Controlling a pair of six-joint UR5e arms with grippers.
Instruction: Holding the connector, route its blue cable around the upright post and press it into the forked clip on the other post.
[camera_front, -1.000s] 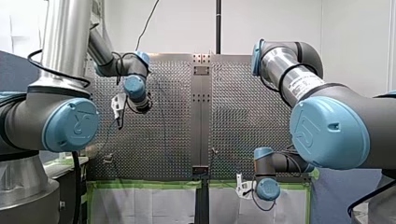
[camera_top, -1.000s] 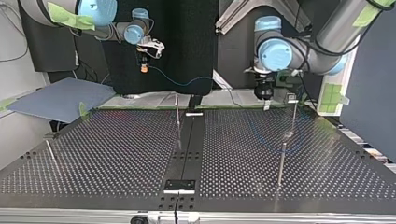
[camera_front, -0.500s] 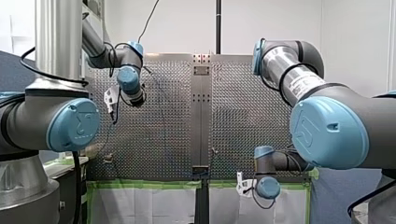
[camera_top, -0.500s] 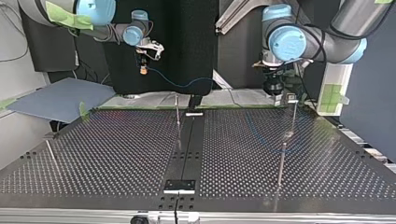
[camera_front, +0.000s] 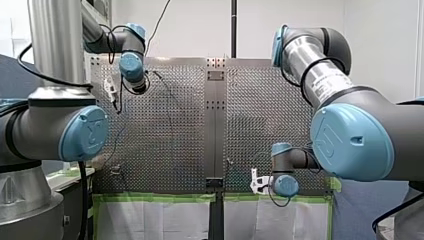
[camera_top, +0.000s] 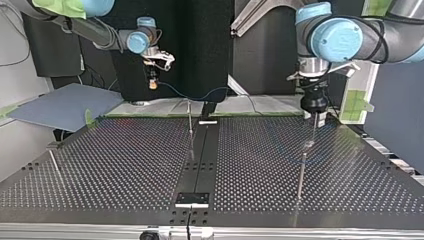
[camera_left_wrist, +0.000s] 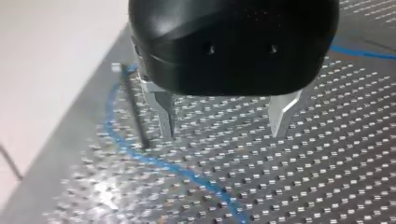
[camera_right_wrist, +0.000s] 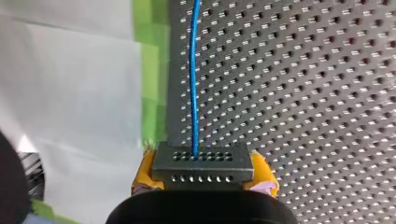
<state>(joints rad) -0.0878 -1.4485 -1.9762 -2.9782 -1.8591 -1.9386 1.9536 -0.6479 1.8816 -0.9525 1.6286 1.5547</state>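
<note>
Gripping the connector (camera_right_wrist: 202, 165) between yellow pads, my right gripper (camera_top: 152, 84) hangs at the top view's left, above the table's far edge. Blue cable (camera_top: 200, 95) sags from it toward the middle post (camera_top: 190, 129); more of it lies curved on the perforated table (camera_top: 125, 165). At right, my left gripper (camera_left_wrist: 223, 134), fingers apart and empty, hovers just beside a thin post (camera_left_wrist: 134, 109).

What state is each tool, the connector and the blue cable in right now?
Left tool: open, empty.
Right tool: shut on the connector.
Connector: gripped, held in the air.
Blue cable: fixed in the connector, slack.
</note>
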